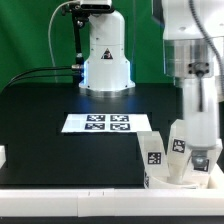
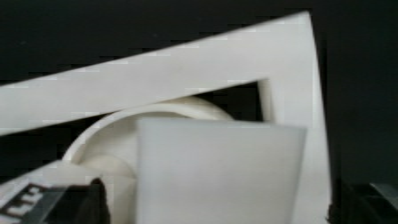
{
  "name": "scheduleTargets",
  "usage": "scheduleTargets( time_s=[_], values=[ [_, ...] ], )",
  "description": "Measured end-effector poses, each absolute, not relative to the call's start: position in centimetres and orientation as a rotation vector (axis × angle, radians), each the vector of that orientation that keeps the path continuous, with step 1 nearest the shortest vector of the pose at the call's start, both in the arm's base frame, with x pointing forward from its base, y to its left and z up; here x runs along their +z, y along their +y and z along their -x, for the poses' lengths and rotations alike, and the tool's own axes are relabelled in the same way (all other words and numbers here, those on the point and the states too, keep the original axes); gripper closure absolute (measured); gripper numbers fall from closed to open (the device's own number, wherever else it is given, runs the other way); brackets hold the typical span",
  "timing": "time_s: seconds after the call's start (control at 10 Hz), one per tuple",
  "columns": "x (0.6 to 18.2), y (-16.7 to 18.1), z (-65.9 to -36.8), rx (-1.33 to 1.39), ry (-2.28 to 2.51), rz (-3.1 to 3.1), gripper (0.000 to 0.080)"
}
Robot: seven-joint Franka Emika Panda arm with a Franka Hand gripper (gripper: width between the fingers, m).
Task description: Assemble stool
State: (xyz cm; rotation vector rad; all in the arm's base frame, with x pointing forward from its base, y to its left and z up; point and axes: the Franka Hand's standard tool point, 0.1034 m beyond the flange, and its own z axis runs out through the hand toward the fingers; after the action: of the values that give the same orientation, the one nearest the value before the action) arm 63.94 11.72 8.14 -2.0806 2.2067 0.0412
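Stool parts [image 1: 172,158] sit jammed in the table's corner at the exterior view's right, against the white border rail [image 1: 100,195]. Round seat [image 2: 151,130] with tagged legs [image 1: 152,150] upright on it. Gripper [image 1: 203,160] low at the legs; gripper open. Marker board [image 1: 107,123] lies well clear; black table [image 1: 50,130] open elsewhere.

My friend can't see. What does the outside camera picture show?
A white robot arm reaches down over white stool parts with black-and-white tags, near the picture's lower right corner. A flat marker board lies on the black table.
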Motion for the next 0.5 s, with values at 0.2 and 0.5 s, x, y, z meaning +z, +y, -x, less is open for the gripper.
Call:
scheduleTargets(
  time_s=[0.2,0.5],
  values=[
    [9.87,12.28,-64.27,0.026,1.748,2.456,0.0155],
    [9.69,12.06,-64.26,0.004,1.525,2.607,0.015]
  ],
)
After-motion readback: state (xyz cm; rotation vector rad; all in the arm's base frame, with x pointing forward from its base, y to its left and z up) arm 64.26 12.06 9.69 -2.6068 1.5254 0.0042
